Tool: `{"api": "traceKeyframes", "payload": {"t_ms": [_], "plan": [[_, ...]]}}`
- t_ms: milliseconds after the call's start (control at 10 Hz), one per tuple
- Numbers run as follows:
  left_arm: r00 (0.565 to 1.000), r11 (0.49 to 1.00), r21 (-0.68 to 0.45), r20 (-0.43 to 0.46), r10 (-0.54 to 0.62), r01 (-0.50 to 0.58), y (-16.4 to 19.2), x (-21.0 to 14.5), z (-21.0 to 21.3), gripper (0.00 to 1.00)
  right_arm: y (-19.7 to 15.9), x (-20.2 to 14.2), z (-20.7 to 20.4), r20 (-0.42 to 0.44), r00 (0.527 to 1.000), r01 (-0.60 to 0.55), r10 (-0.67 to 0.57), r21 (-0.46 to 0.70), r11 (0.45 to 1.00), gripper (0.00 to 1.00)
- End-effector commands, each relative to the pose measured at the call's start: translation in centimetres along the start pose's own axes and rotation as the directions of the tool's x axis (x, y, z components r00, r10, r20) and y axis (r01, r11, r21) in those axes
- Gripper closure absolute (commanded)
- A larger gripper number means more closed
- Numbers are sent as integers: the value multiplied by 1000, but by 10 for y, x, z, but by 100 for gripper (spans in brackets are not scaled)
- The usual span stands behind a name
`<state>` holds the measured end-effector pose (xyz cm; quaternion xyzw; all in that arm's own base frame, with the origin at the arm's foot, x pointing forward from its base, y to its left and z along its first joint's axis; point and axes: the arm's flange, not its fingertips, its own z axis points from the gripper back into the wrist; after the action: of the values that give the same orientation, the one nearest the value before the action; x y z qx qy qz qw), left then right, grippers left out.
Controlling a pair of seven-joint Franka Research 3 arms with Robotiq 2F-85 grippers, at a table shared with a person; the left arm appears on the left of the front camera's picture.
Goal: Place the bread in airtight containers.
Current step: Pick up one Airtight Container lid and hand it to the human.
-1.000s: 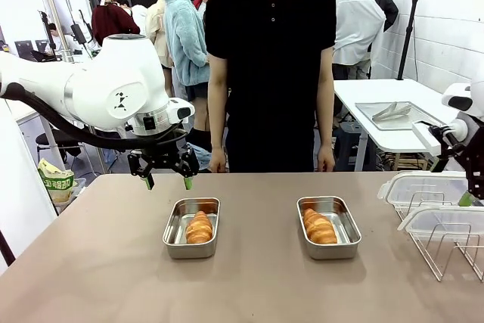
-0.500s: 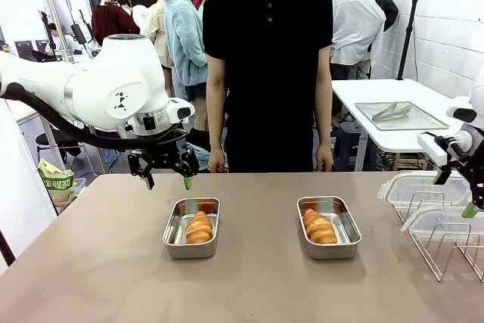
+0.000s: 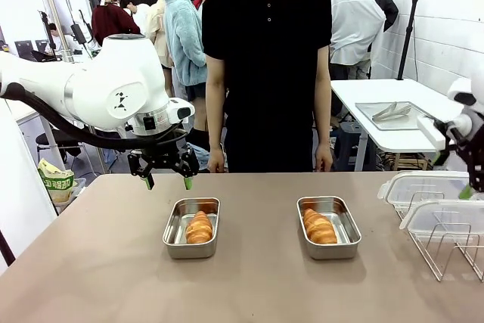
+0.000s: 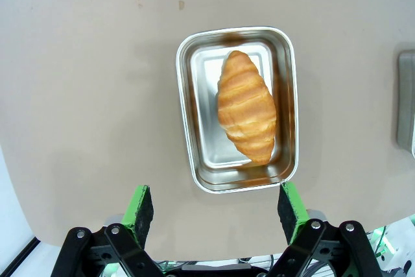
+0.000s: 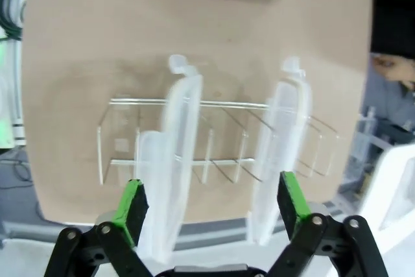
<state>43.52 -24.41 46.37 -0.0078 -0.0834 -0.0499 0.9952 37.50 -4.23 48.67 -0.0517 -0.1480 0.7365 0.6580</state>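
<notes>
Under the right hand (image 5: 209, 199), two lids (image 5: 178, 160) (edge-on) stand racked.

left tub (image 3: 181, 226): shiny, open | left croissant (image 3: 200, 228): golden, lying inside it | right tub (image 3: 345, 225): shiny, open, well apart | right croissant (image 3: 319, 226): golden, lying slanted inside it

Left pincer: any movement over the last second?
No. The left pincer hangs open just beyond the far rim of the left steel container, in the same spot as before.
</notes>
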Motion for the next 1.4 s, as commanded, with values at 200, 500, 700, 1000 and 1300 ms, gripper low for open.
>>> {"api": "traceKeyframes", "payload": {"t_ms": [200,500,700,1000,1300], "plan": [[1000,1000,-1,1,4,-4,0,0,1,0,9,22,11,-71,992,110,-107,50,993,0],[1000,1000,-1,1,4,-4,0,0,1,0,19,14,-7,-56,987,156,-151,100,983,0],[1000,1000,-1,1,4,-4,0,0,1,0,26,1,-16,-39,990,143,-139,151,978,0],[1000,1000,-1,1,4,-4,0,0,1,0,29,-11,-34,-7,994,109,-110,209,972,0],[1000,1000,-1,1,4,-4,0,0,1,0,20,-19,-64,58,991,101,-117,227,969,0]]}}
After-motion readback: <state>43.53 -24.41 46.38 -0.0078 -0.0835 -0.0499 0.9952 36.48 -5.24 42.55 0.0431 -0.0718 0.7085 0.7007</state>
